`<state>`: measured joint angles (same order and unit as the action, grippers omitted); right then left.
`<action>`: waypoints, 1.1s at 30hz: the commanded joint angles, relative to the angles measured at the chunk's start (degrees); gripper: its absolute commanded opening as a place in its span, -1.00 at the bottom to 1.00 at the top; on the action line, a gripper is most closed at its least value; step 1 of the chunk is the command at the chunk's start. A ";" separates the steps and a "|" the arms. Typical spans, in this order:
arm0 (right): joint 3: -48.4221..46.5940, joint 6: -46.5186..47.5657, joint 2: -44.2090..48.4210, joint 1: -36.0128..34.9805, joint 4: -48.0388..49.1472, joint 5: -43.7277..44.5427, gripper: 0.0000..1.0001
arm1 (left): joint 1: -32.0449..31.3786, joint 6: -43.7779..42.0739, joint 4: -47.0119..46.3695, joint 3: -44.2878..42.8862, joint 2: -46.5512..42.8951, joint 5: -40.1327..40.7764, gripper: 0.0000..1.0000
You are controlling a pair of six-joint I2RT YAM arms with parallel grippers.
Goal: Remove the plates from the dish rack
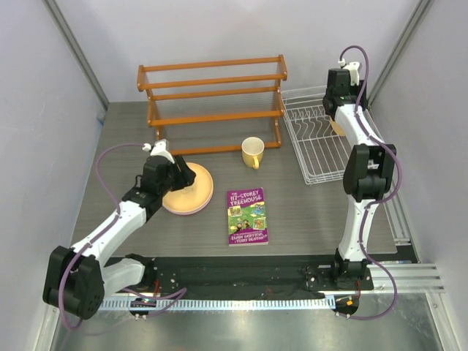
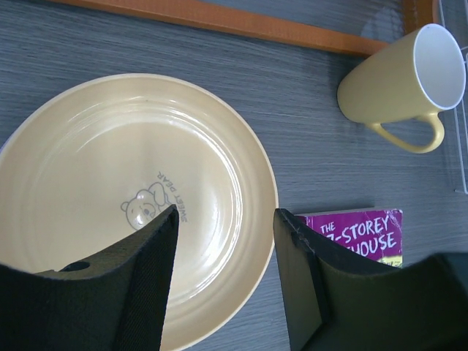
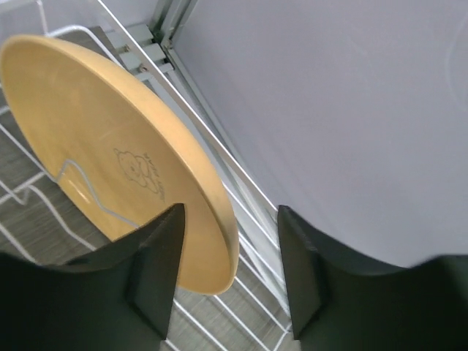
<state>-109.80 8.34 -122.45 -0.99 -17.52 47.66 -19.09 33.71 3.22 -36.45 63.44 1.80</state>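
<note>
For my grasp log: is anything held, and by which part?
Nothing is held. The right gripper straddles the racked tan plate at its rim, unclamped; the left gripper hangs open.

I see 2 arms, same build. Left arm [image 1: 128,213]: white link shells, black joint housings, purple cable [image 1: 110,155] running alongside. Right arm [image 1: 356,219]: same white and black, second purple cable [image 1: 354,48] at wrist. Left gripper [image 2: 227,216]: 2 matte black fingers [image 2: 146,278], grainy surface, small round hole in 1. Right gripper [image 3: 230,212]: same black fingers [image 3: 157,263].
</note>
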 commanded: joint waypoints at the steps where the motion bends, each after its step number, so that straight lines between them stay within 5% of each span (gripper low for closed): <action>1: -1.39 3.79 0.11 0.29 2.57 2.44 -0.04 | 0.11 -1.55 -4.45 -2.05 0.89 -1.45 0.11; 7: -1.12 1.60 1.86 0.20 0.83 -3.16 -0.83 | 0.11 -1.11 -4.81 -2.40 1.86 -1.54 0.11; 11: -1.73 0.63 3.97 -0.06 0.38 -4.51 -0.98 | 0.11 -0.76 -5.33 -2.40 2.04 -1.63 0.11; 18: -1.92 5.18 5.81 -4.35 4.06 6.81 -0.98 | 0.11 -0.32 -5.33 -2.84 2.57 -1.63 0.11; 28: 15.12 25.40 15.04 -7.53 40.50 24.05 -0.98 | 0.11 -1.37 -3.40 -3.10 0.81 -0.22 0.11; 33: 20.50 21.75 22.86 -8.76 38.37 24.77 -0.98 | 0.11 -1.28 -1.64 -3.28 -0.07 -0.57 0.12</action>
<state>-91.92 30.98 -109.34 -8.93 13.96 68.10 -19.09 33.52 1.32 -37.39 65.30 1.30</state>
